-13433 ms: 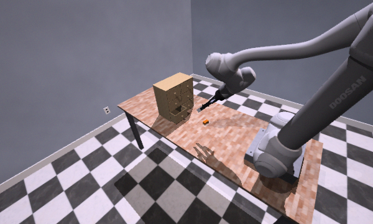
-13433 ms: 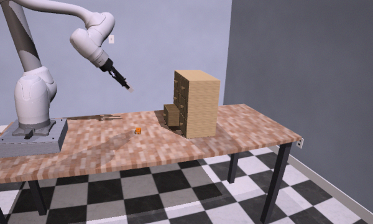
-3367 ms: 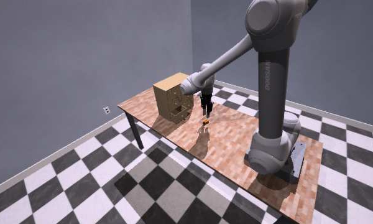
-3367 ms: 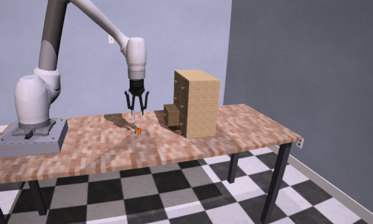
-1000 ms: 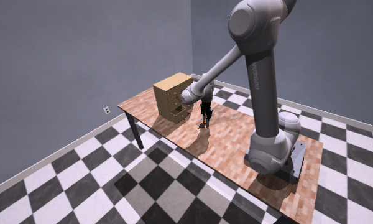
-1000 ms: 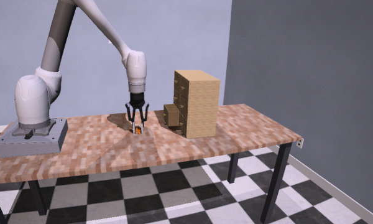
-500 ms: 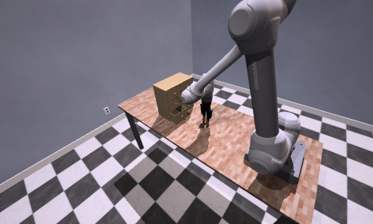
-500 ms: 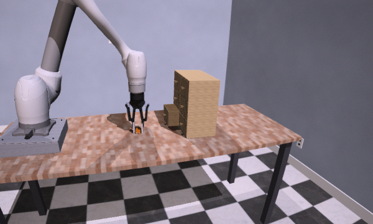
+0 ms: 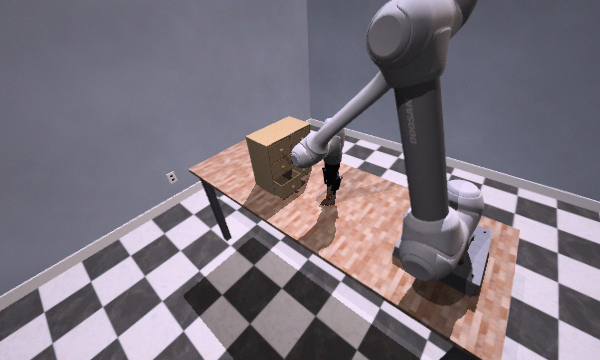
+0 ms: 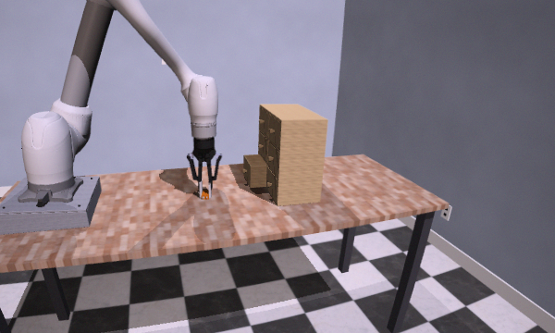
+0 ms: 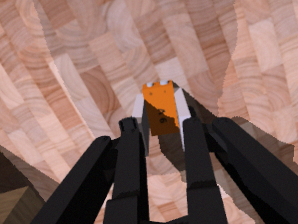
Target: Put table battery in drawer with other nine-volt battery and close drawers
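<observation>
The orange battery (image 11: 160,108) lies on the table (image 10: 351,185), clamped between the fingertips of the gripper (image 10: 204,191). The arm reaches out from its base and points straight down, near the chest (image 10: 296,153), whose lower drawer (image 10: 255,170) is pulled out.

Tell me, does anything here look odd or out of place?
Only one thing: a lower drawer of the small wooden chest sticks out while the others sit flush. The gripper is closing on the orange nine-volt battery.
</observation>
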`<control>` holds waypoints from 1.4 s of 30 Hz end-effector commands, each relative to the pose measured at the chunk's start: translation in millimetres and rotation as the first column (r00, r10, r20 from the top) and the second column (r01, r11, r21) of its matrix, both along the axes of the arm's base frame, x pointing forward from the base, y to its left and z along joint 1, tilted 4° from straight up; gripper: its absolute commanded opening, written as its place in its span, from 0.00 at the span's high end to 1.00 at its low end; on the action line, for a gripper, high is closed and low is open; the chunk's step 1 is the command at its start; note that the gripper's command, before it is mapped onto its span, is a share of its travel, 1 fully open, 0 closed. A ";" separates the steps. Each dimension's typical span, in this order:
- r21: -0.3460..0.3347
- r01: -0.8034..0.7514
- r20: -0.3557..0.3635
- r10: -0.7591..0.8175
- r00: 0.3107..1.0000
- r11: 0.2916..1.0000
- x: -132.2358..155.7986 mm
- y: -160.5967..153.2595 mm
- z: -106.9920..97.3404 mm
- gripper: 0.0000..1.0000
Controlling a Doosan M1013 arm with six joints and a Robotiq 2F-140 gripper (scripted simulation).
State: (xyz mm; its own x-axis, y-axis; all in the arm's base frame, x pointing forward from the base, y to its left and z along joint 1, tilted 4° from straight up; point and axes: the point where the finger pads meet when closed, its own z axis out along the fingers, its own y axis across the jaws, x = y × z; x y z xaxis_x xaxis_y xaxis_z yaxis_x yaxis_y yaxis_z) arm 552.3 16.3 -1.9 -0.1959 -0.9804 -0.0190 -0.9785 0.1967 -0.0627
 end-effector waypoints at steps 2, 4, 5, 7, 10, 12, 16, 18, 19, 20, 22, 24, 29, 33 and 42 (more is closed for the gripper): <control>0.000 0.000 0.000 0.000 1.000 1.000 -0.1 0.0 0.0 0.86; 0.000 0.000 0.000 0.000 1.000 1.000 -0.1 0.0 0.0 0.86; 0.000 0.000 0.000 0.000 1.000 1.000 -0.1 0.0 0.0 0.86; 0.000 0.000 0.000 0.000 1.000 1.000 -0.1 0.0 0.0 0.86; 0.000 0.000 0.000 0.000 1.000 1.000 -0.1 0.0 0.2 0.86; 0.000 0.000 0.000 0.000 1.000 1.000 -0.4 0.0 5.2 0.86; 0.000 0.000 0.000 0.000 1.000 1.000 -2.7 -0.2 41.0 0.86; 0.000 0.000 0.000 0.000 1.000 1.000 -4.4 -0.4 65.6 0.86; 0.000 0.000 0.000 0.000 1.000 1.000 -5.1 -0.4 76.8 0.86; 0.000 0.000 0.000 0.000 1.000 1.000 -5.1 -0.4 76.8 0.86; 0.000 0.000 0.000 0.000 1.000 1.000 -5.7 -0.5 86.3 0.86; 0.000 0.000 0.000 0.000 1.000 1.000 -6.4 -0.6 97.6 0.86; 0.000 0.000 0.000 0.000 1.000 1.000 -6.6 -0.6 99.8 0.86; -0.001 -0.017 0.000 0.017 1.000 1.000 -6.1 0.1 99.8 0.86; -0.026 -0.387 -0.003 0.387 0.922 0.922 4.7 16.6 100.8 0.86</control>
State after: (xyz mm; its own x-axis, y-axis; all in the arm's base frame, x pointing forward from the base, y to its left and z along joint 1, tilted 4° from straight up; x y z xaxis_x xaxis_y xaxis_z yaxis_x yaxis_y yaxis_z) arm 550.9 23.9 98.3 -0.0206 -0.9998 -0.0019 -0.9977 0.0207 -0.0652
